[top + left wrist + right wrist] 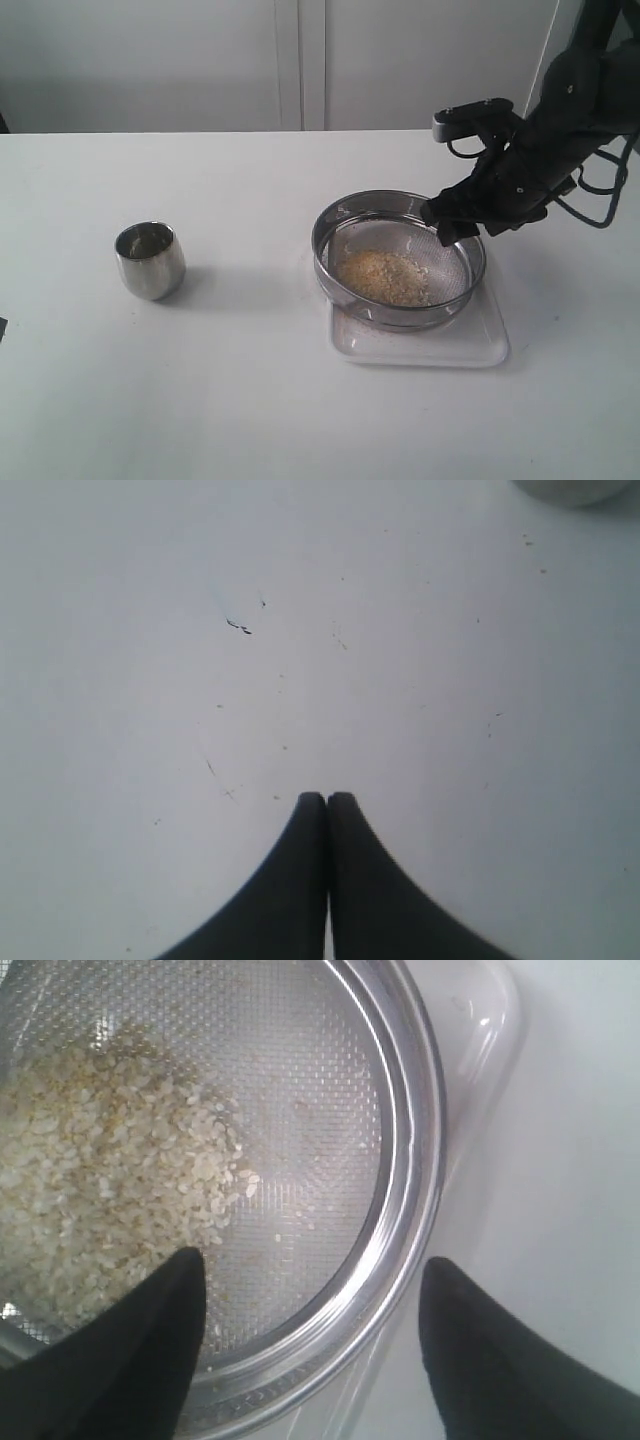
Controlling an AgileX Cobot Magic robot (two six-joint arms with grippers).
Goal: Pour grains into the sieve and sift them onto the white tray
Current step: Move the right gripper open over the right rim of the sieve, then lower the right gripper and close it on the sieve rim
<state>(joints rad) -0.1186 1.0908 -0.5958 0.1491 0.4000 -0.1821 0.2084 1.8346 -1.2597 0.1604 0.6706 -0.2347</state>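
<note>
The sieve (318, 250) rests on the white tray (440, 352), with a heap of pale and yellowish grains (385, 277) on its mesh. My right gripper (445, 222) hangs at the sieve's back right edge. In the right wrist view this gripper (312, 1263) is open and straddles the steel rim (405, 1160): one finger is over the mesh beside the grains (90, 1180), the other outside over the tray (490, 1020). Neither finger touches the rim. My left gripper (327, 797) is shut on nothing above bare table and does not show in the exterior view.
A small rounded steel cup (150, 260) stands upright on the left of the white table (250, 400), well apart from the tray. A grey curved edge (575, 490) shows at one corner of the left wrist view. A white wall runs behind the table.
</note>
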